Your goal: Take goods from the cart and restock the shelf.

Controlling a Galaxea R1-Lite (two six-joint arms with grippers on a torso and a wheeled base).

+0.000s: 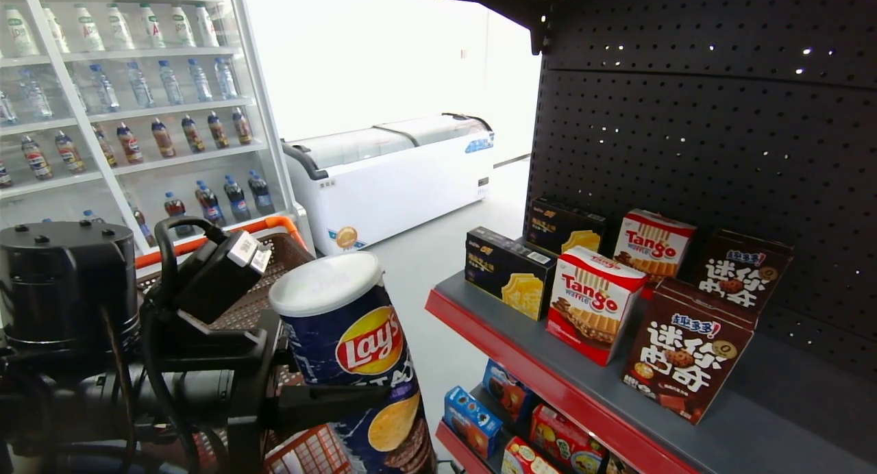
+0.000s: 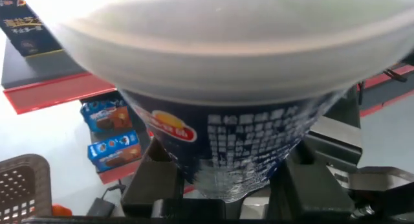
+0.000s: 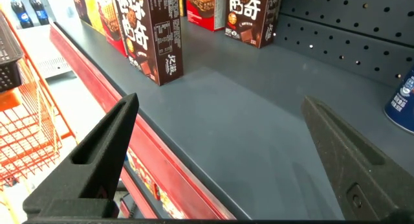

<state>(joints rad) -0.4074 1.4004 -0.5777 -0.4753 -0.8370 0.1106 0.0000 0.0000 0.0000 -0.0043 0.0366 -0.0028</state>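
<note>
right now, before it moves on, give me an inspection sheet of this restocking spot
surface: grey shelf board with red front edge, partly bare
job's things: blue chip canister with white lid, in left gripper; orange-handled cart behind it
clutter: black-and-yellow boxes, red-and-white boxes, brown boxes standing on the shelf
grippers: left shut on canister; right gripper open over bare shelf
cables: black cable loops behind the left gripper
surroundings: glass-door drinks fridge, white chest freezer

A glass-door cooler [image 1: 123, 104] fills the upper left of the frame, its white racks lined with bottles [image 1: 164, 137]. At centre a white chest freezer [image 1: 397, 186] with glass lids stands on a pale grey floor [image 1: 418, 258]. Behind it a white wall [image 1: 370, 49] glares brightly.
</note>
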